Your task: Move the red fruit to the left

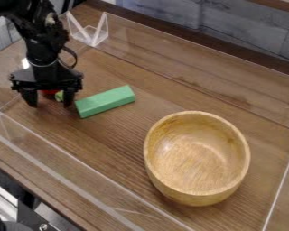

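The red fruit [54,92] shows only as a small red patch on the wooden table at the far left, largely covered by my gripper. My black gripper [48,97] stands upright over it, open, with one finger on each side of the fruit. Whether the fingers still touch the fruit is unclear.
A green rectangular block [105,101] lies just right of the gripper. A large wooden bowl [161,135] stands at the front right. Low clear plastic walls [26,135] run along the table's edges, and a clear bracket [91,32] stands at the back left.
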{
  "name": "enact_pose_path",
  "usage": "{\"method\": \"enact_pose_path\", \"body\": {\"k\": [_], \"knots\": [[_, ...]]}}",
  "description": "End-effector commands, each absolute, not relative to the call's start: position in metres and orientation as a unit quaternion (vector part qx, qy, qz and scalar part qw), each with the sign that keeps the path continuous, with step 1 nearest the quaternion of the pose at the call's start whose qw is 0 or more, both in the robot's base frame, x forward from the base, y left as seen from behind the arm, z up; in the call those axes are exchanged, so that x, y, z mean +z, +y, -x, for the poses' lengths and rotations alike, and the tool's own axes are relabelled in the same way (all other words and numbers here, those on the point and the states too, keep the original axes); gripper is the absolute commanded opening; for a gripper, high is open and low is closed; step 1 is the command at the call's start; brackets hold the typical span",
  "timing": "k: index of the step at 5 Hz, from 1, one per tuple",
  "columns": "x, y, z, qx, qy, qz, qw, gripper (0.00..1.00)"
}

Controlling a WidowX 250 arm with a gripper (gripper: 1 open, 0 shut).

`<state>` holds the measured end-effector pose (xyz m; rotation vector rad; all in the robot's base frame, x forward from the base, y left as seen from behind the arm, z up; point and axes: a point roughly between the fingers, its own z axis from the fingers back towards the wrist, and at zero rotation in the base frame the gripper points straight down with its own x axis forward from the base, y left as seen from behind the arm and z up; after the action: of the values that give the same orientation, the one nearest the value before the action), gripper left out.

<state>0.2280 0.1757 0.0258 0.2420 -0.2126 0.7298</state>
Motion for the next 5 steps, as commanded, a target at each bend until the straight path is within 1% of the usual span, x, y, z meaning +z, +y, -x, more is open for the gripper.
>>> {"method": "enact_pose_path", "body": {"k": [1, 2, 4, 5], "knots": [[0.036, 0.181, -0.238, 0.356, -0.112, -0.125, 0.919, 0.00], [0.034, 0.182, -0.239, 0.359, -0.103, -0.129, 0.919, 1.00], [0.030, 0.184, -0.240, 0.367, -0.083, -0.132, 0.917, 1.00], [0.051, 0.181, -0.246, 0.374, -0.088, -0.111, 0.917, 1.00]]}}
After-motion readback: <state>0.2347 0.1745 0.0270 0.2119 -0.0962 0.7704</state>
